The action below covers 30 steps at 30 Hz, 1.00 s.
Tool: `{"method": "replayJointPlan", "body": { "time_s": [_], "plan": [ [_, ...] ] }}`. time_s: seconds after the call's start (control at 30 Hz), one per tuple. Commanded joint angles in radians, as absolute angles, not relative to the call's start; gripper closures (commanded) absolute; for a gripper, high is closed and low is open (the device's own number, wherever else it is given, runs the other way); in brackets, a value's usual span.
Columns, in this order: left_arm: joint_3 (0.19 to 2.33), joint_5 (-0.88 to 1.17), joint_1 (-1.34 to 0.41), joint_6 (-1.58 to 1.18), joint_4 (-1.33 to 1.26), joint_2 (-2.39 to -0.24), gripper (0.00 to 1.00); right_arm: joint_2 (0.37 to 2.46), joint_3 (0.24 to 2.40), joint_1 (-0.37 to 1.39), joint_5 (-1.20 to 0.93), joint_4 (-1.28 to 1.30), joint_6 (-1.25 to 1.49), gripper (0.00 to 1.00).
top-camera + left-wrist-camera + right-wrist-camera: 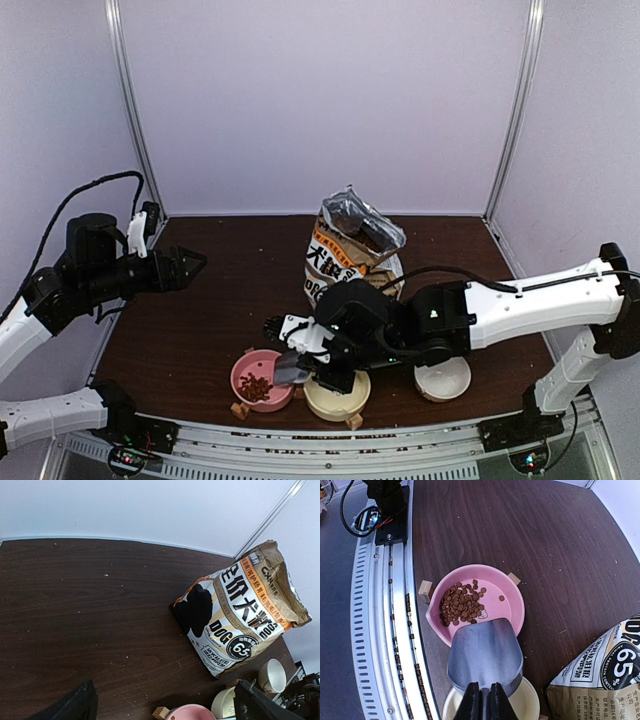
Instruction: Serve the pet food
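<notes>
Partly served: kibble [462,606] was heaped in pink bowl [512,605]; empty scoop [485,650] was held above its rim by right gripper [484,694], clamped tight. Cream bowl [345,402] was seen unfilled. Left gripper [196,262] was spread wide.

Matt wood-grain table [520,525]; dull-sheen metal scoop [485,652]; smooth pink plastic bowl [514,614]; kraft paper bag [240,610]; dry, matt pet food [462,607]

scoop [485,650]: held in the right gripper [484,694], reaching ahead of it.
pet food [462,607]: in the end bowl [512,587], just ahead of the scoop's lip.
second bowl [532,701]: under the gripper.
bag [600,675]: beside the gripper, farther back.
</notes>
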<state>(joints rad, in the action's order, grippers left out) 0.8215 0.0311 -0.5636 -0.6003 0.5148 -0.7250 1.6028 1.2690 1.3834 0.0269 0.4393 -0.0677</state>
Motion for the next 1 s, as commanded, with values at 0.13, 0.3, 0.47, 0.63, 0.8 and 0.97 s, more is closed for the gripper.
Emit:
{"method": "replayJointPlan", "body": {
  "time_s": [0.13,0.3,0.47,0.63,0.8,0.97],
  "plan": [
    [0.863,0.056,-0.558,-0.583,0.492,-0.742,0.02,1.501,1.316,1.387,0.035,0.405,-0.025,1.0],
    [0.867,0.061,-0.558,-0.589,0.485,-0.752,0.02,1.376,1.339,1.371,0.064,0.403,0.019,1.0],
    [0.857,0.059,-0.558,-0.599,0.478,-0.746,0.02,1.242,1.341,1.326,0.118,0.416,0.071,1.0],
    [0.837,0.067,-0.558,-0.613,0.464,-0.738,0.02,1.128,1.384,1.214,0.174,0.521,0.064,1.0],
    [0.831,0.075,-0.557,-0.62,0.453,-0.736,0.02,1.085,1.46,1.084,0.195,0.665,0.007,1.0],
    [0.838,0.086,-0.558,-0.623,0.438,-0.75,0.02,1.122,1.536,0.959,0.112,0.776,-0.028,1.0]
  ]
}}
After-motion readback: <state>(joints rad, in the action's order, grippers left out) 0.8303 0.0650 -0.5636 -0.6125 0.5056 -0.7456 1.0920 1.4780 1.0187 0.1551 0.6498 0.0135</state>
